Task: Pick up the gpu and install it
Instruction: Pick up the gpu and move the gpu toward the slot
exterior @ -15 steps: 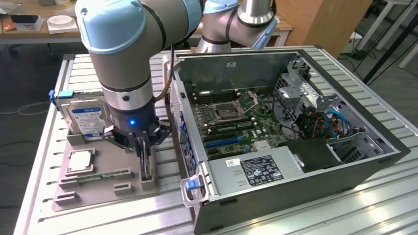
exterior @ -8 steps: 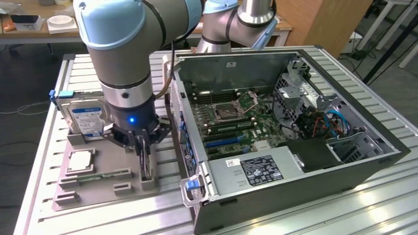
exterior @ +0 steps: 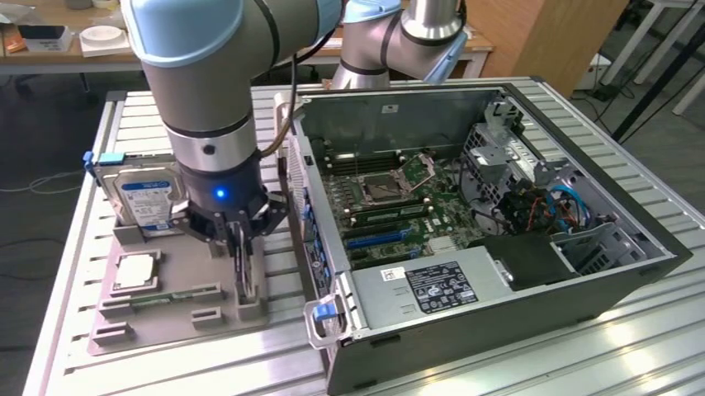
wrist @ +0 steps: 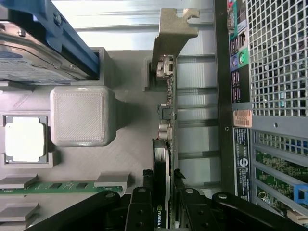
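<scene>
The gpu (exterior: 243, 285) is a thin dark card standing on edge in a slot of the grey holder tray (exterior: 165, 334), beside the open computer case (exterior: 617, 280). My gripper (exterior: 243, 247) has come straight down over it, one finger on each face of the card. In the wrist view the gpu (wrist: 168, 110) shows edge-on, its metal bracket (wrist: 171, 29) at the far end. There the black fingers (wrist: 142, 207) of the gripper (wrist: 162, 204) press against both sides of it. The card still rests in its slot.
On the same tray are a silver hard drive (exterior: 149, 198) with a blue-white label, a square processor (exterior: 134, 271) and a green memory stick (exterior: 177, 294). The case's perforated rear panel (wrist: 274, 57) stands close beside the card. The motherboard (exterior: 408, 206) lies exposed inside the case.
</scene>
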### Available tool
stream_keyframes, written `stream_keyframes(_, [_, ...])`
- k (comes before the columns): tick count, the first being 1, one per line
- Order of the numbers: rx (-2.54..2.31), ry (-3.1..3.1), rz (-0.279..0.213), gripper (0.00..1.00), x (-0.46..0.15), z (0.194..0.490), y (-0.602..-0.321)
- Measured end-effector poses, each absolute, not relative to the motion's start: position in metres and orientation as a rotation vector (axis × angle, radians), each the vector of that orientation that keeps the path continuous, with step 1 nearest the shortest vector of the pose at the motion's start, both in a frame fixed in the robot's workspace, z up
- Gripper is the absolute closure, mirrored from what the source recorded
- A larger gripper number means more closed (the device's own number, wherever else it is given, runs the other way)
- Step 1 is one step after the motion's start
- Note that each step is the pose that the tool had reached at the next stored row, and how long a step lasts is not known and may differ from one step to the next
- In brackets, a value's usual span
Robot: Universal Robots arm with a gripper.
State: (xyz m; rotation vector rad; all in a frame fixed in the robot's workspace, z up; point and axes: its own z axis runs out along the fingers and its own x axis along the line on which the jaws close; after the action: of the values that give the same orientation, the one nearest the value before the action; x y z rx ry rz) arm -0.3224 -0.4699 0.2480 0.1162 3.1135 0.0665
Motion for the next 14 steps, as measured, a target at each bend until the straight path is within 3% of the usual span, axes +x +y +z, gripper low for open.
stream_keyframes(14, [0.116, 3.114, 0.066, 0.74, -0.322, 0.278, -0.47])
